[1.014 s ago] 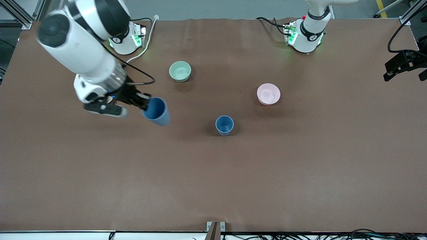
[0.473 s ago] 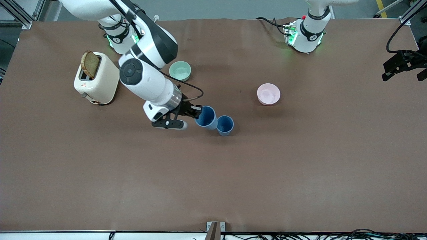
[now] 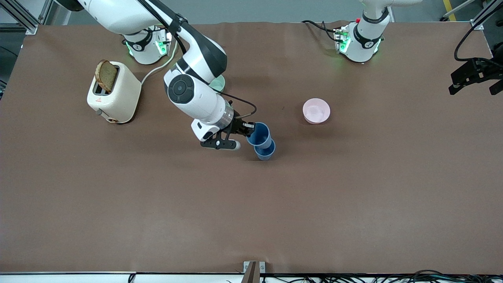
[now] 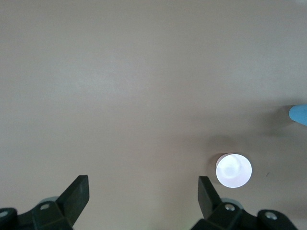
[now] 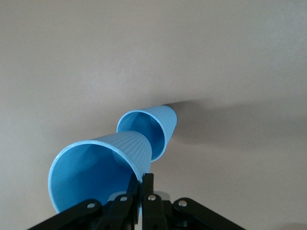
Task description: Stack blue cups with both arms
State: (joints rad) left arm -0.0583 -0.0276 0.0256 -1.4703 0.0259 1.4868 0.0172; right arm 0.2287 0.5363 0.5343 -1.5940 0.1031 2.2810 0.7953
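the standing cup (image 3: 265, 149) is sitting mid table (image 3: 251, 216), mouth up. the right claw (image 3: 248, 130) is pinching the other cup (image 3: 259, 135) by its rim, tilted, almost over it now after moving closer. the left claw (image 3: 473, 75) is waiting spread open, well apart.

Your right gripper (image 3: 246, 131) carries its cup (image 3: 259, 134) from the right arm's end of the table until it now hangs tilted over the standing cup (image 3: 265, 150), overlapping its rim
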